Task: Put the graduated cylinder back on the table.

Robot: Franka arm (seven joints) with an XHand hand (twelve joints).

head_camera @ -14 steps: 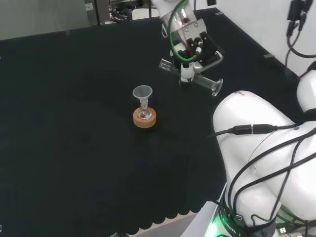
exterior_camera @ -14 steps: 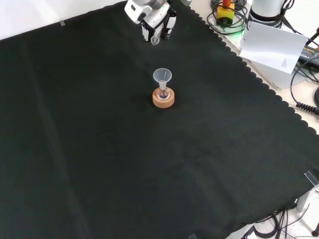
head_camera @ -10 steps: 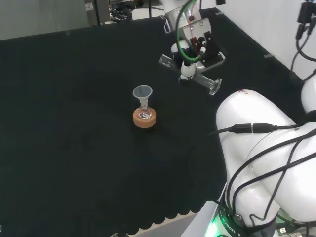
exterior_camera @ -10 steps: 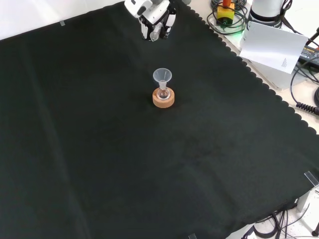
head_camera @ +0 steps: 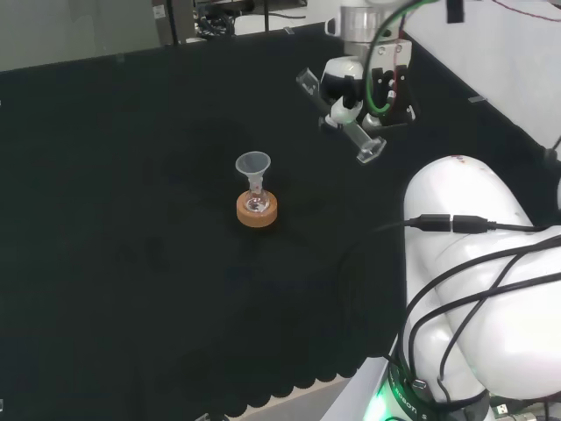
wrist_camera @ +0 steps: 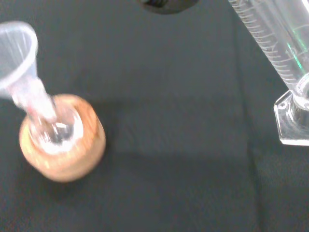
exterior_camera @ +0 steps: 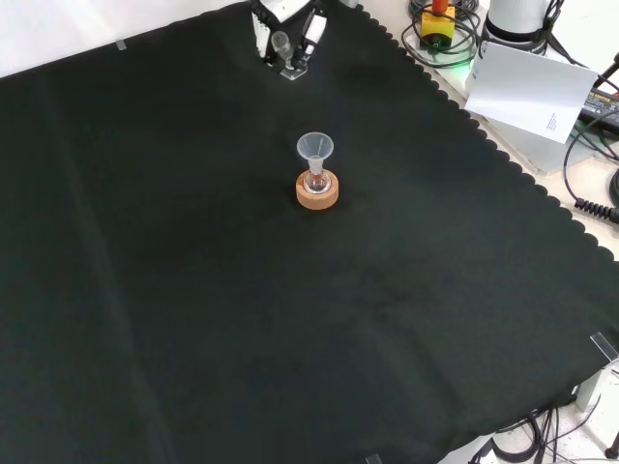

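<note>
The hand (head_camera: 349, 86) is shut on a clear graduated cylinder (head_camera: 361, 140), which it holds tilted in the air above the black cloth, foot end lower and toward the arm's links in the head view. In the front view the hand (exterior_camera: 286, 21) sits at the top edge with the cylinder (exterior_camera: 282, 46) pointing down from it. The wrist view shows the cylinder's marked tube (wrist_camera: 275, 43) and its foot (wrist_camera: 292, 122) close up. A small flask with a clear funnel (head_camera: 253, 165) stands on a cork ring (head_camera: 257, 211), left of the hand in the head view.
The arm's white links (head_camera: 478, 289) bulk at the right of the head view. Beyond the cloth's scalloped edge (exterior_camera: 503, 159) in the front view lie a sheet of paper (exterior_camera: 527, 87) and cables. The flask, funnel and cork ring (exterior_camera: 317, 191) stand mid-cloth.
The hand has lifted and swung right in the head view, carrying the cylinder farther from the funnel. The cylinder now slopes more steeply. The flask and funnel have not moved.
</note>
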